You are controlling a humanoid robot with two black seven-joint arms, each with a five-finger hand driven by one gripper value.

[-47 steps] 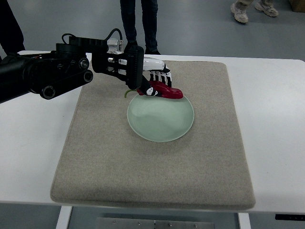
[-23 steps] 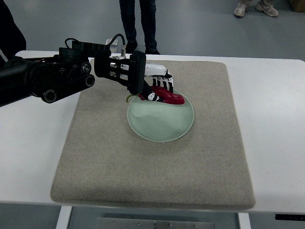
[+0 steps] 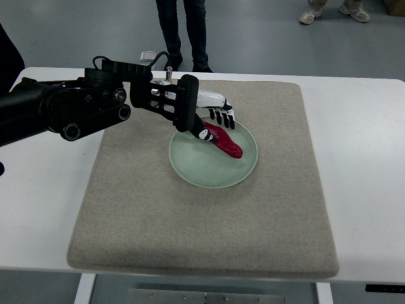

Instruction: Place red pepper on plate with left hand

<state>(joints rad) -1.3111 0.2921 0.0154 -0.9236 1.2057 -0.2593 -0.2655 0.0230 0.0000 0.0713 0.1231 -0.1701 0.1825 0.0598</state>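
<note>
The red pepper (image 3: 226, 143) lies slanted inside the pale green plate (image 3: 192, 175), on its far right part. My left hand (image 3: 213, 123) reaches in from the left on a black arm and hovers over the plate's far rim. Its fingers (image 3: 223, 116) are spread just above the pepper's upper end, and the thumb sits close beside that end. The pepper rests on the plate surface rather than hanging in the hand. The right hand does not show.
The plate sits on a beige felt mat (image 3: 190, 228) covering most of the white table (image 3: 367, 158). A person's legs (image 3: 183, 31) stand behind the table's far edge, and another person's shoes (image 3: 329, 11) show at the top right.
The hand moved lower and a little right over the plate. The pepper went from being held level at the far rim to lying in the plate, and the fingers spread.
</note>
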